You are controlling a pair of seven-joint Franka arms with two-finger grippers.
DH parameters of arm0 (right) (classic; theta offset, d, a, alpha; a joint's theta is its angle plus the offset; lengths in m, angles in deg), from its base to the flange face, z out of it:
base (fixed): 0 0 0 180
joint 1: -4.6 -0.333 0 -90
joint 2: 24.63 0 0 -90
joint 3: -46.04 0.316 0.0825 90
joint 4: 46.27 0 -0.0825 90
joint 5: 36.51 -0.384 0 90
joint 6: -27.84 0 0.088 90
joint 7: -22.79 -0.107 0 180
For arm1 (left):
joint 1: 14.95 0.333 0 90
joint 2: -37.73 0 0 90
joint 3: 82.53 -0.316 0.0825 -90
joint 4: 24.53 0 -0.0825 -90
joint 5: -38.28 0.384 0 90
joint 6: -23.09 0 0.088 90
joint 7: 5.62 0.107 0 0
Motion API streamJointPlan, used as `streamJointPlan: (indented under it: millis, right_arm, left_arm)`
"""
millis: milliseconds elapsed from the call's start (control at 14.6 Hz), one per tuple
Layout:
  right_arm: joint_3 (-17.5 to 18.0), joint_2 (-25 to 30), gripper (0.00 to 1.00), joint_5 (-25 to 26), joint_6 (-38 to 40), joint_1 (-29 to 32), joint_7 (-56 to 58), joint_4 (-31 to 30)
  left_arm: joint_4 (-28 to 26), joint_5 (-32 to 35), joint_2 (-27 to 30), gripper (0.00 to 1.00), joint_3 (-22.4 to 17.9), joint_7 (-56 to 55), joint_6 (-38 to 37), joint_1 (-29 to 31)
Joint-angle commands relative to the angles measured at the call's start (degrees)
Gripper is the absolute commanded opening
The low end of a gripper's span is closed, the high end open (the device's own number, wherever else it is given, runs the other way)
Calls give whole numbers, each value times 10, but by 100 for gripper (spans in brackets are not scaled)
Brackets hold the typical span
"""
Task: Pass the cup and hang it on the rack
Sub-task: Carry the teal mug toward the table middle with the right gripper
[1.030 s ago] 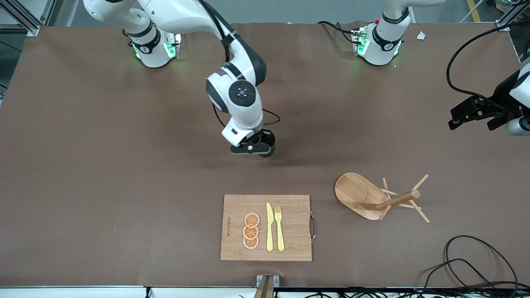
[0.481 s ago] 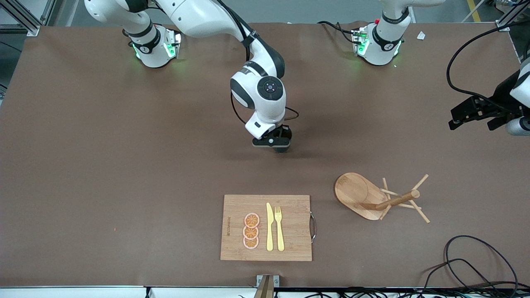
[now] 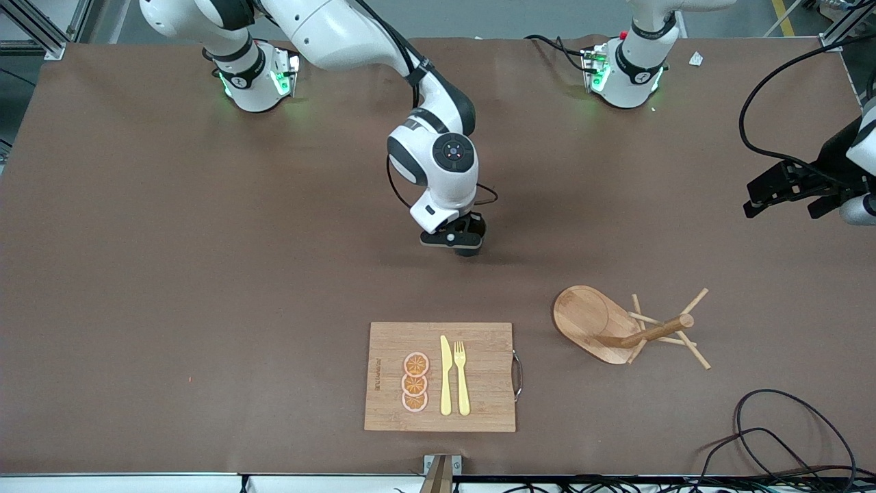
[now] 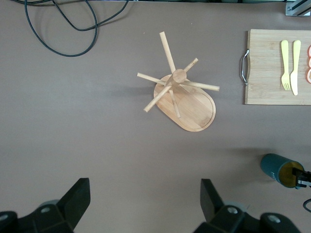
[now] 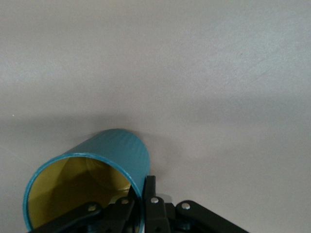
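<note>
The cup [image 5: 87, 179] has travelled toward the rack [image 3: 619, 329] — right hand [image 3: 460, 241] clamped on its rim. Left hand [image 4: 141, 204] waits, fingers apart — still well away from the cup.

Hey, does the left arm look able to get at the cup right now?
Probably yes: the cup, pinched at its rim by the right gripper, has bare table around it, and the open left gripper faces no obstacle.

A robotics lab: two arm bases [image 3: 254, 75] bolted to a brown-covered counter [image 3: 171, 274], aluminium framing [image 3: 41, 31], loose cables [image 3: 787, 438].
</note>
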Motion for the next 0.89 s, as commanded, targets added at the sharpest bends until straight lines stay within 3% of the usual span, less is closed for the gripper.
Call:
streamJointPlan:
  millis: [0,206,343,481,824]
  right_arm:
    - [-4,1,100,5,14,1,-8,13]
    - [-2,25,100,-2,26,3,-6,11]
    - [-1,52,100,-8,78,11,-1,13]
    - [-4,91,100,-41,107,28,51,8]
    - [-15,157,100,-19,239,121,146,0]
  left_arm:
    - [-3,7,4,100,1,-10,5,0]
    - [-3,8,4,100,2,-10,4,-1]
    - [-3,9,4,100,2,-10,4,-2]
    - [-3,8,4,100,2,-10,4,-1]
    - [-3,5,4,100,2,-9,2,1]
